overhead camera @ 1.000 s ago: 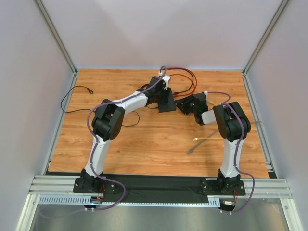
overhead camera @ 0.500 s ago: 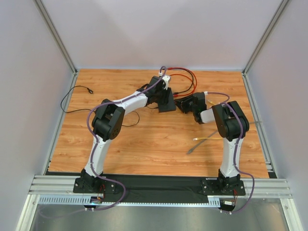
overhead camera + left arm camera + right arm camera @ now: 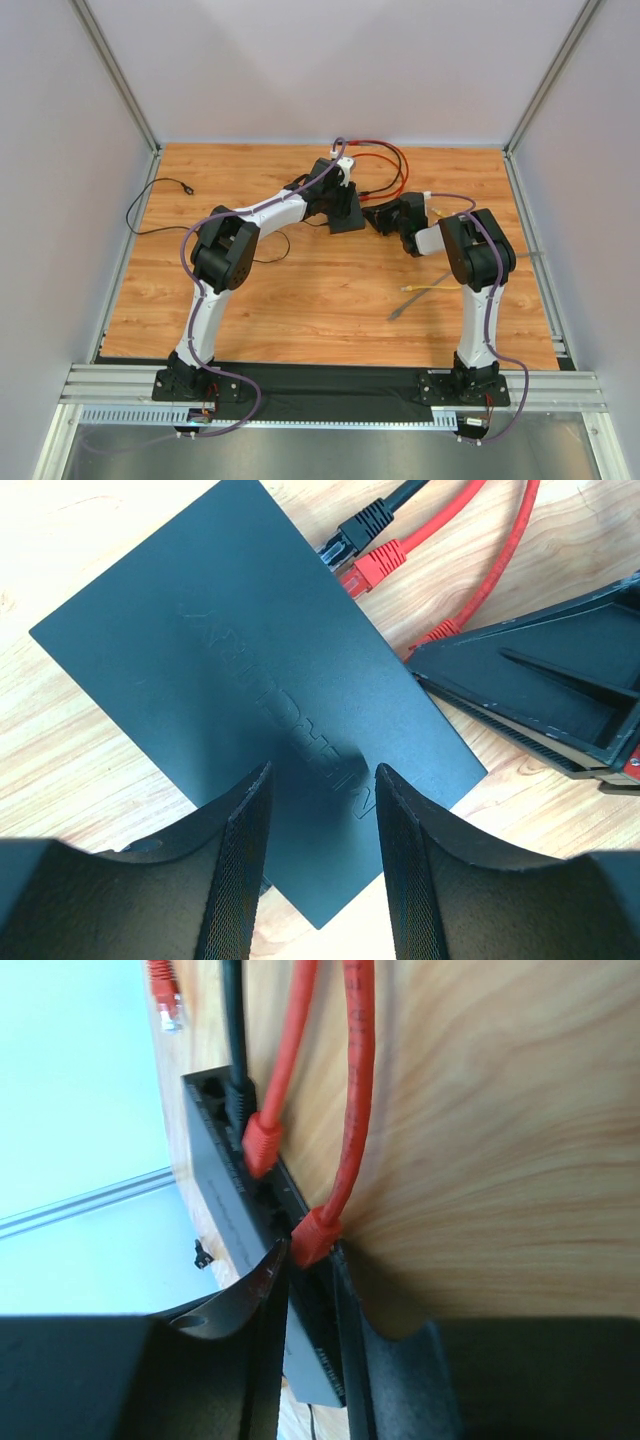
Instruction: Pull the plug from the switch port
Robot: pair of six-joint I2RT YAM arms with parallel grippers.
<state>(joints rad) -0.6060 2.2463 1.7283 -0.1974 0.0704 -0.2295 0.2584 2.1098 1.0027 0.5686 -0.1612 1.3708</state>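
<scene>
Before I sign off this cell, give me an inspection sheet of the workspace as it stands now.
Surface: wooden tabletop, flat.
Job's things: black switch lying flat; black plug, far red plug and near red plug seated in its ports.
Clutter: loose yellow cable; thin black lead.
Grippers: left gripper open over the switch's top; right gripper has its jaws either side of the near red plug, contact unclear.
Cables: red cables run from the switch across the wood.
Surroundings: grey walls, aluminium posts.
</scene>
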